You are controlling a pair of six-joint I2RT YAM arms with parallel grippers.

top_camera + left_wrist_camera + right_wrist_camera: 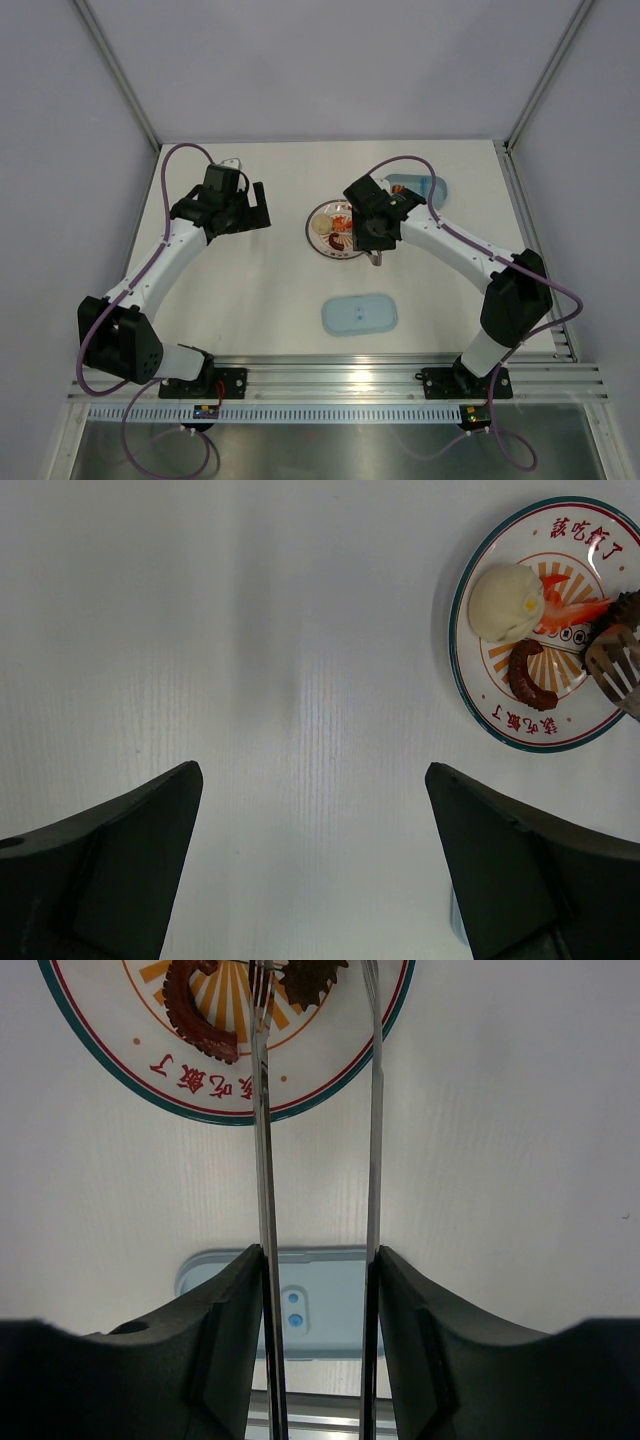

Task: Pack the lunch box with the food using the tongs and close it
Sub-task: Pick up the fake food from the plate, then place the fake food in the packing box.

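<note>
Slim silvery tongs (262,1160), two thin near-parallel arms, pinched between right gripper (320,1260) fingers; slotted tips over the plate (478,692) at its 3 o'clock side, beside brown and red food (527,675). Left gripper (312,780) spread wide, empty, at plate's 9 o'clock.

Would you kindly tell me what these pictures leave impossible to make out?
- The lunch box: top view, the right arm covers part of it; contents only partly seen.
- The tongs: right wrist view, tips cut off by the top edge.
- The food: top view, partly hidden by the right gripper.
</note>
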